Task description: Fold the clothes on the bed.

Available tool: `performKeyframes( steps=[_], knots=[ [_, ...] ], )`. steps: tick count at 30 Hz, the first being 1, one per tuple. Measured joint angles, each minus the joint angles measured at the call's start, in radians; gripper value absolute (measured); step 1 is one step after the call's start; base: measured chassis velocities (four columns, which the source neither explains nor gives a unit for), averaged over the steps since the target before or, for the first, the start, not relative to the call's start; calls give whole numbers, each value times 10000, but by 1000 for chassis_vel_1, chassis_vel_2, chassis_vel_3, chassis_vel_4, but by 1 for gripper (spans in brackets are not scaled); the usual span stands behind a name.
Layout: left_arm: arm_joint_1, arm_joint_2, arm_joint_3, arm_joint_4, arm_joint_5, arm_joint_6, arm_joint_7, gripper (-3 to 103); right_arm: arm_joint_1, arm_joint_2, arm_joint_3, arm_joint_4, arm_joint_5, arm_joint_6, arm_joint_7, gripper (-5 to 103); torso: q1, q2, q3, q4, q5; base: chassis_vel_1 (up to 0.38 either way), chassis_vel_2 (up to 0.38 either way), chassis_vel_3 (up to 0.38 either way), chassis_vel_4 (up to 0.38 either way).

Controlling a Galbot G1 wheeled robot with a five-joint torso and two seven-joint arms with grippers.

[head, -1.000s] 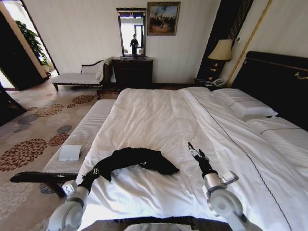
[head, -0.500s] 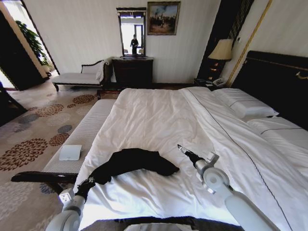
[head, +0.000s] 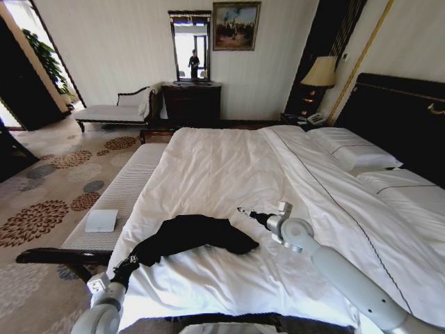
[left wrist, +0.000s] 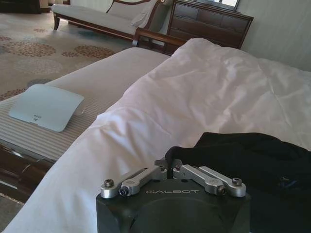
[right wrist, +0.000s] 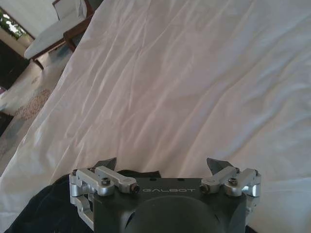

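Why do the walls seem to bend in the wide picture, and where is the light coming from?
Head view: the wide lens bows the gold wall trim and the bed splays; daylight glares through the doorway, the lamp glows. Left wrist view: the black T-shirt reads almost featureless. Right wrist view: sidelight picks out creases in the duvet.

The word "GALBOT" is readable on the black body of the left gripper and again on the right gripper; small marks on the white pad are unreadable.
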Motion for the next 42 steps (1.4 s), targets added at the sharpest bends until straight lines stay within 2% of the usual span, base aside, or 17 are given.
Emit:
performKeyframes(
  steps=[5,8,11,20,21,23,24,25,26,27,30,32,36,37,39,41,42],
  knots=[
    [-62,-194,184,-55,153,29,-6,0,1220,664,-1080,-703,23,-738,810,100,1,-1,1,3,0,0,0,0,0],
    [-66,-248,223,-82,227,31,-6,0,2006,1145,-1789,-1317,175,-1564,1931,100,1,0,0,2,-3,0,0,0,0],
    [-62,-252,171,-120,210,32,-12,0,2375,1410,-2199,-1752,167,-1882,2413,100,0,0,0,1,-3,0,0,0,0],
    [-25,-164,2,-202,114,9,-29,0,2794,1873,-2715,-2787,-280,-1954,2572,103,1,0,0,1,-2,0,0,0,0],
    [-42,-148,-6,-164,110,-3,-43,0,2780,1885,-2725,-2809,-311,-1964,2605,95,0,0,-1,1,-1,0,0,0,0],
    [-52,-139,-6,-141,110,-5,-49,0,2751,1872,-2725,-2791,-325,-1968,2649,95,0,0,-1,1,-2,0,0,0,0],
    [-61,-129,-6,-121,110,-6,-54,0,2719,1855,-2725,-2754,-335,-1968,2677,90,0,0,-1,0,-1,0,0,0,0],
    [-133,-112,29,-30,120,-12,-69,0,2551,1733,-2636,-2491,-342,-1953,2726,73,-1,1,-1,0,-1,0,0,0,0],
    [-161,-110,45,1,131,-12,-75,0,2486,1686,-2594,-2384,-344,-1932,2724,68,-1,1,-1,0,0,0,0,0,0],
    [-161,-110,45,1,131,-12,-75,0,2486,1686,-2594,-2384,-344,-1932,2724,68,-1,1,-1,0,0,0,0,0,0],
    [-209,-110,77,66,150,-15,-85,0,2357,1604,-2518,-2175,-407,-1887,2648,51,-1,1,-1,1,-1,0,0,0,0],
    [-213,-112,80,78,159,-18,-87,0,2323,1592,-2498,-2140,-451,-1862,2597,51,-1,1,-1,0,0,0,0,0,0],
    [-212,-123,71,126,176,-43,-91,0,2223,1553,-2459,-2064,-626,-1725,2374,30,-1,1,-1,1,0,0,0,0,0],
    [-212,-123,71,126,176,-43,-91,0,2223,1553,-2459,-2064,-626,-1725,2374,30,-1,1,-1,1,0,0,0,0,0],
    [-211,-134,60,154,182,-55,-93,0,2172,1525,-2420,-1986,-685,-1670,2271,19,-1,1,-1,1,0,0,0,0,0],
    [-212,-142,60,159,185,-57,-95,0,2146,1508,-2405,-1949,-707,-1653,2245,19,-1,1,-1,1,0,0,0,0,0],
    [-215,-151,60,160,186,-57,-99,0,2115,1486,-2388,-1913,-722,-1642,2229,14,-1,1,-1,2,0,0,0,0,0]
  ],
)
